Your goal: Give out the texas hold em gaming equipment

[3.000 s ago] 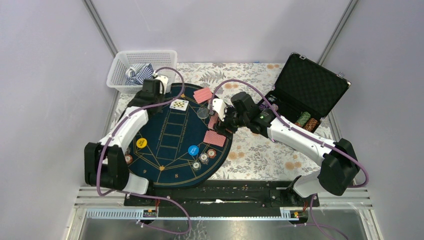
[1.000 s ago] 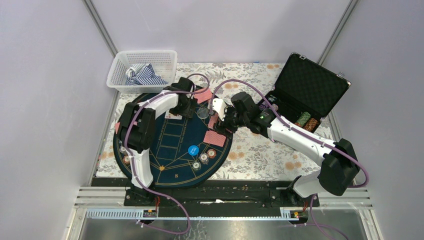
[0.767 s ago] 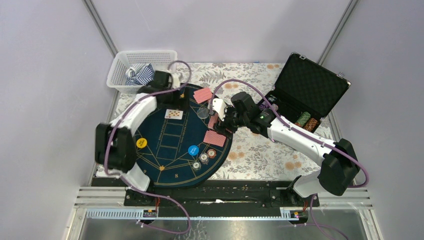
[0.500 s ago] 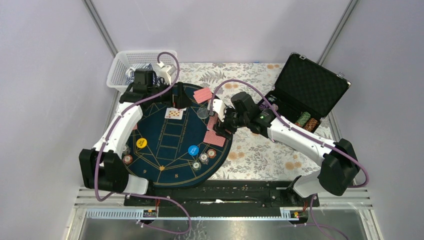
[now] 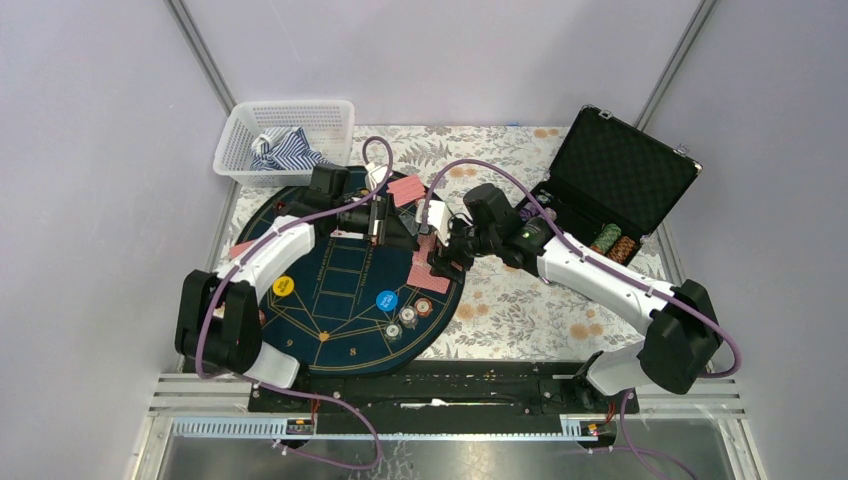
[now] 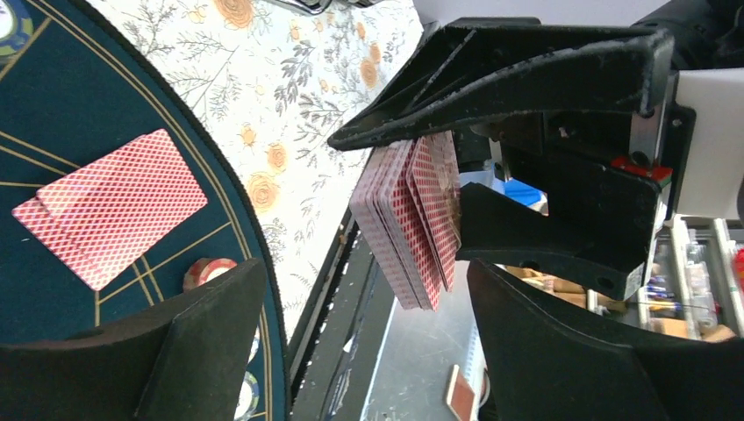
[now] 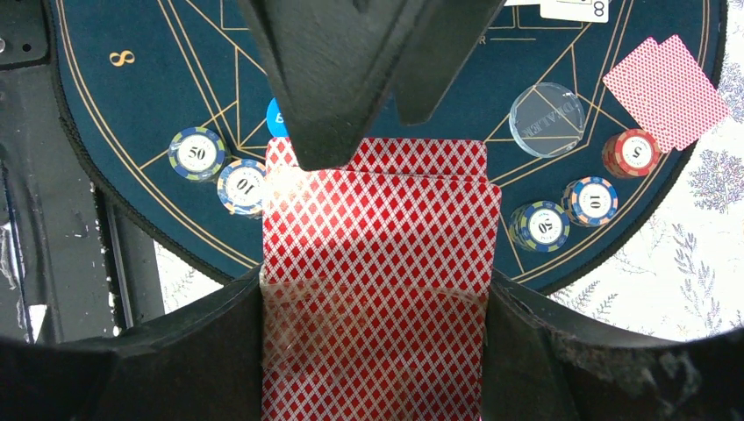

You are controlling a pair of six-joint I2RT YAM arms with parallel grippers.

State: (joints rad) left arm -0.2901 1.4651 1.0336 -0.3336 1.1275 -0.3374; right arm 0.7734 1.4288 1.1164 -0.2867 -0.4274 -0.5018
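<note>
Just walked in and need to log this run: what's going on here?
The right gripper is shut on a deck of red-backed cards, held over the right side of the dark blue mat. The left gripper is open, its fingers at the deck's top edge. Pairs of cards and small chip stacks already lie on the mat.

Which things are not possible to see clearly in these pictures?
Faces of the cards in the right gripper: every view shows only red backs.
Blue disc: right wrist view, mostly behind the left gripper.
Face-up card: right wrist view, cut by the top edge.
Number of held cards: left wrist view, edges packed too tightly.
</note>
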